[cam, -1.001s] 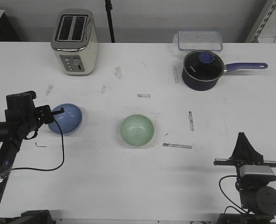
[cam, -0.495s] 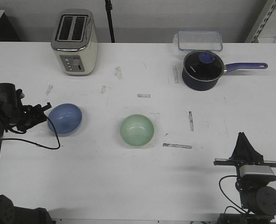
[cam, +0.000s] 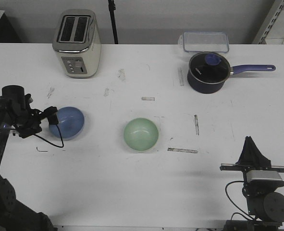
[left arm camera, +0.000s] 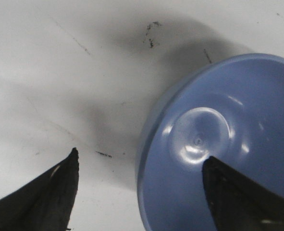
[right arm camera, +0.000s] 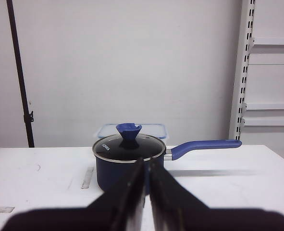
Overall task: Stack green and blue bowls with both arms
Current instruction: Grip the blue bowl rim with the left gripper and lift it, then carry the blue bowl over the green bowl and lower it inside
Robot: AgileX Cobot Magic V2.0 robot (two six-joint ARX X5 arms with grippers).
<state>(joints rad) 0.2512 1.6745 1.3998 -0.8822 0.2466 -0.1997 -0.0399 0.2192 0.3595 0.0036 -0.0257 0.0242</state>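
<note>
A cream toaster point(cam: 77, 43) stands far left; navy saucepan point(cam: 207, 72) far right; clear lidded container point(cam: 205, 41) just behind it.

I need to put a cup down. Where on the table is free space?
Bare table lies in front of the green bowl, and between the toaster and the saucepan. It is crowded at the blue bowl, where the left gripper sits.
</note>
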